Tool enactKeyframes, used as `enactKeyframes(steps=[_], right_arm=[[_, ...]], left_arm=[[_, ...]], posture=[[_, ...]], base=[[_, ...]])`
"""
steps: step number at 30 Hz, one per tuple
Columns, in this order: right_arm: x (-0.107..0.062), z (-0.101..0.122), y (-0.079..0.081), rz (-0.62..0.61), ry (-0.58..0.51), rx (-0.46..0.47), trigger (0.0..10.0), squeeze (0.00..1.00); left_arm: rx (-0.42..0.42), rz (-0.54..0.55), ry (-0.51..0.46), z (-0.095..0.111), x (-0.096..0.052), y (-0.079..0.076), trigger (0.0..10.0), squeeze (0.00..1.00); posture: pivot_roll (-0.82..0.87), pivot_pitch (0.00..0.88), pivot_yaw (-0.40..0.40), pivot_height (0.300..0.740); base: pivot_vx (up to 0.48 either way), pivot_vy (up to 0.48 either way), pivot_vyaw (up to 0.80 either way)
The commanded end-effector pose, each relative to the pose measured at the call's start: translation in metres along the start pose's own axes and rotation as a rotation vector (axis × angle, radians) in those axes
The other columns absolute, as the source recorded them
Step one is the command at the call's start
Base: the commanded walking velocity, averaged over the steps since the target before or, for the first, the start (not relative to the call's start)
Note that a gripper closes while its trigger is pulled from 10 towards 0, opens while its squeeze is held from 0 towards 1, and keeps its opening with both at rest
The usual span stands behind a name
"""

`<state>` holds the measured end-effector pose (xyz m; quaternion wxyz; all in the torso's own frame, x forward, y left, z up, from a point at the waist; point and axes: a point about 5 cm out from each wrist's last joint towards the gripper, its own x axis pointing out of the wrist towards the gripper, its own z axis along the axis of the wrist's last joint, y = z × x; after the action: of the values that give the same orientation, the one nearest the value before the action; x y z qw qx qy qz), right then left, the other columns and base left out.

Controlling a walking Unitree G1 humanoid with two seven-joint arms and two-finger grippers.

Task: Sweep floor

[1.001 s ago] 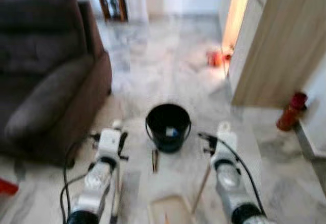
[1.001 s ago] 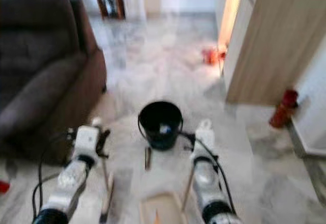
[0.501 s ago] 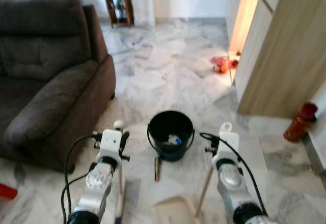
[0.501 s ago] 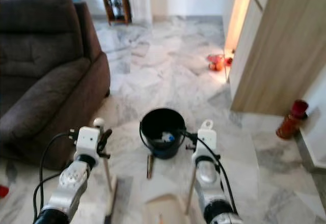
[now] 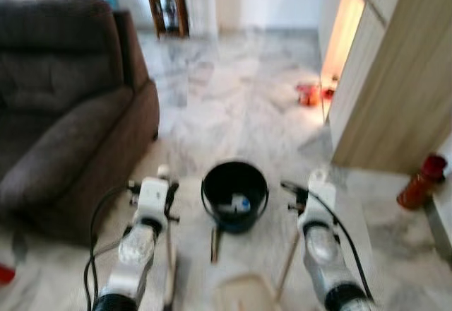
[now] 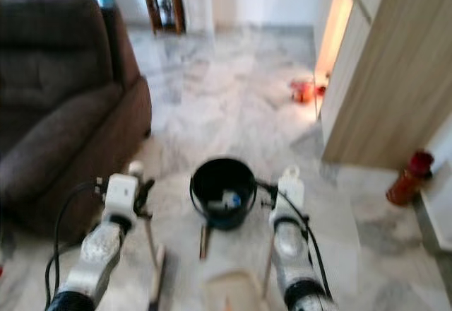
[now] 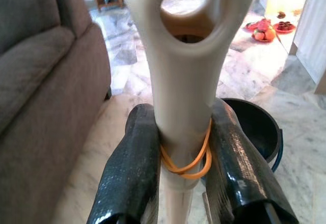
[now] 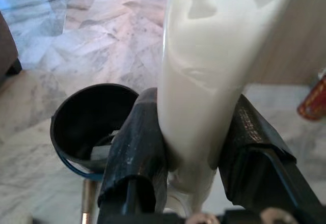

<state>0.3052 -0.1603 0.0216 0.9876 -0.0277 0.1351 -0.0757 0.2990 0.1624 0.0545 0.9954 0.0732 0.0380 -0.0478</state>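
Observation:
My left gripper (image 7: 183, 113) is shut on the cream broom handle (image 7: 187, 71), which has a hanging hole at its tip and an orange rubber band around it. In the eye views the broom stick (image 5: 169, 254) runs down from the left gripper (image 5: 157, 185) to the floor. My right gripper (image 8: 194, 107) is shut on the cream dustpan handle (image 8: 214, 56). The beige dustpan (image 5: 244, 293) rests on the marble floor near my feet. A black bucket (image 5: 234, 194) with scraps inside stands between the two grippers, just ahead of them.
A dark brown sofa (image 5: 63, 113) fills the left side. A light wood cabinet (image 5: 395, 78) stands at the right with a red bottle (image 5: 418, 180) beside it. Red and orange items (image 5: 311, 93) lie farther ahead. A small brown object (image 5: 214, 244) lies before the bucket.
The whole picture has swayed and blurred, so the camera has moved. Both grippers keep their hold, and the bucket stays between them.

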Motion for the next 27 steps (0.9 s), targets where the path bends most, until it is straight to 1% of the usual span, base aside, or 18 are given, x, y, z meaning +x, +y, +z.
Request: enactKeyframes(steps=[1, 5, 11, 13, 22, 26, 27], right_arm=[[0.0016, 0.0067, 0.008, 0.017, -0.022, 0.028, 10.0, 0.0], [0.0019, 0.0061, 0.0065, 0.006, -0.014, 0.023, 10.0, 0.0], [0.0021, 0.0059, 0.0055, -0.004, -0.013, 0.015, 10.0, 0.0], [0.0022, 0.0068, 0.0044, -0.015, -0.021, 0.017, 10.0, 0.0], [0.0021, 0.007, 0.003, -0.04, -0.023, 0.013, 10.0, 0.0], [0.0024, 0.0081, 0.0015, -0.073, -0.028, 0.013, 10.0, 0.0], [0.0026, 0.0085, -0.001, -0.094, -0.03, 0.015, 10.0, 0.0]], left_arm=[[0.024, 0.015, -0.01, 0.0028, 0.0003, 0.0074, 10.0, 0.0], [0.031, 0.013, -0.011, 0.0032, 0.0003, 0.0068, 10.0, 0.0], [0.029, 0.011, -0.012, 0.0032, 0.0, 0.0064, 10.0, 0.0], [0.026, 0.01, -0.015, 0.0035, -0.0001, 0.0063, 10.0, 0.0], [0.024, 0.002, -0.029, 0.005, -0.001, 0.0052, 10.0, 0.0], [0.035, -0.018, -0.032, 0.0057, -0.0019, 0.0049, 10.0, 0.0], [0.042, -0.041, -0.028, 0.0051, -0.0029, 0.0044, 10.0, 0.0]], posture=[[0.12, 0.0, 0.04, 0.74], [0.12, 0.0, 0.04, 0.74], [0.12, 0.0, 0.04, 0.74], [0.13, 0.0, 0.039, 0.74], [0.13, 0.0, 0.037, 0.74], [0.13, 0.0, 0.037, 0.74], [0.13, 0.0, 0.036, 0.74]], base=[[0.289, 0.0, 0.0], [0.286, 0.0, 0.0], [0.287, 0.0, -0.8], [0.244, 0.0, 0.0], [0.0, 0.0, 0.0], [0.0, 0.0, 0.0], [0.0, 0.0, 0.0]])
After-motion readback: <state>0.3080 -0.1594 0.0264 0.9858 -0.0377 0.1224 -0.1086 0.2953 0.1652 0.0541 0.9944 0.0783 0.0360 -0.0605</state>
